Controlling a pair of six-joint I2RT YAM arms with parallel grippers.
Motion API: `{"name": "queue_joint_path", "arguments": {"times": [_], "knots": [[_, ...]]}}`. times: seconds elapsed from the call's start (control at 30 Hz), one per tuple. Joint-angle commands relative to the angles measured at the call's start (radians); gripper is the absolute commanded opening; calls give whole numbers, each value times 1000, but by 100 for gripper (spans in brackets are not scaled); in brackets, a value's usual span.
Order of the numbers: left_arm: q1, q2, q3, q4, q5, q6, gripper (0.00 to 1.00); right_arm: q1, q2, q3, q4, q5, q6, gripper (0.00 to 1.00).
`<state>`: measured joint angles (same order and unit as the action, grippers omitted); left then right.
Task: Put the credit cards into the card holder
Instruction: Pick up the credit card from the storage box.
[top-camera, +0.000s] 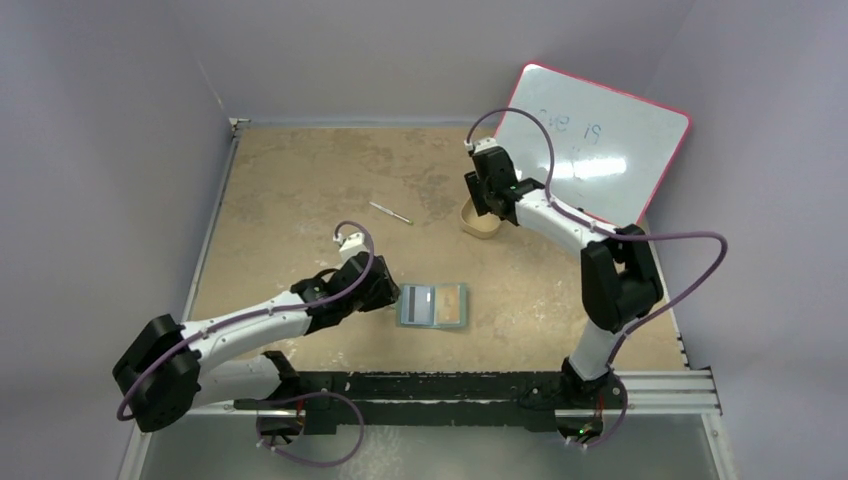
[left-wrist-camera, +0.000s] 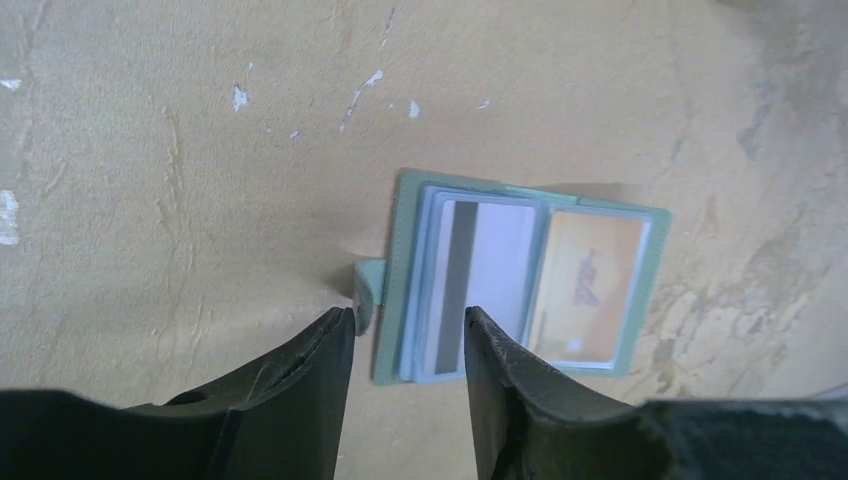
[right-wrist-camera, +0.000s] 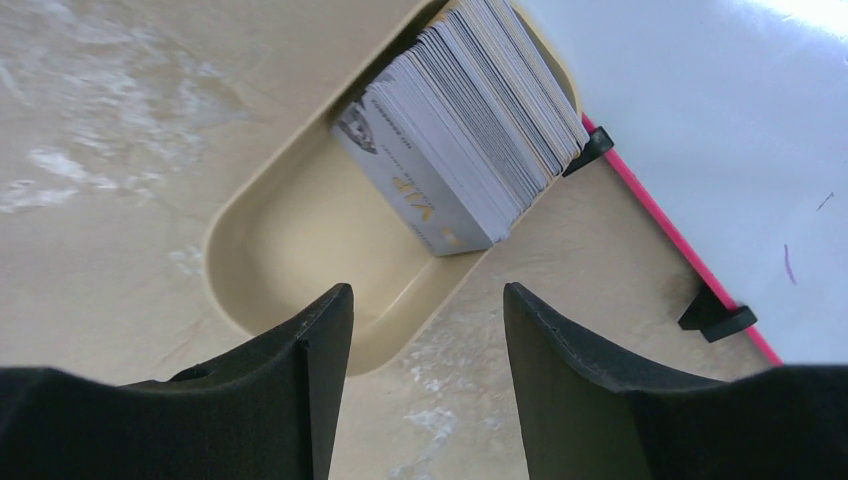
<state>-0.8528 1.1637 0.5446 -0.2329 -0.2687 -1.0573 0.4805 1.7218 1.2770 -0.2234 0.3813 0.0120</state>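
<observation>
Grey-green, the card holder (top-camera: 432, 306) lies open on the counter (top-camera: 300, 190), with a striped white card (left-wrist-camera: 480, 280) and an orange card (left-wrist-camera: 590, 285) in its pockets. The left hand (left-wrist-camera: 405, 320) hovers over its left edge, fingers parted, gripping nothing. The credit cards (right-wrist-camera: 470, 130) stand stacked in a beige tray (right-wrist-camera: 290, 250) beside the whiteboard (right-wrist-camera: 700, 90). The right hand (right-wrist-camera: 428, 295) is released above the tray's rim.
</observation>
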Motion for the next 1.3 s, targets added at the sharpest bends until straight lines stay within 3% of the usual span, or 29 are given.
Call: {"name": "queue_joint_path", "arguments": {"times": [0.0, 0.1, 0.27, 0.93, 1.27], "knots": [[3, -87, 67, -74, -36, 29, 49, -14, 55, 63, 58, 87, -130, 60], [3, -135, 73, -101, -38, 30, 56, -20, 103, 94, 72, 117, -160, 60], [3, -173, 74, -136, -45, 30, 58, -21, 176, 135, 85, 141, -207, 60], [3, -195, 58, -151, -47, 20, 58, -32, 275, 174, 91, 175, -240, 56], [3, -196, 52, -151, -46, 17, 58, -37, 268, 176, 87, 187, -239, 49]]}}
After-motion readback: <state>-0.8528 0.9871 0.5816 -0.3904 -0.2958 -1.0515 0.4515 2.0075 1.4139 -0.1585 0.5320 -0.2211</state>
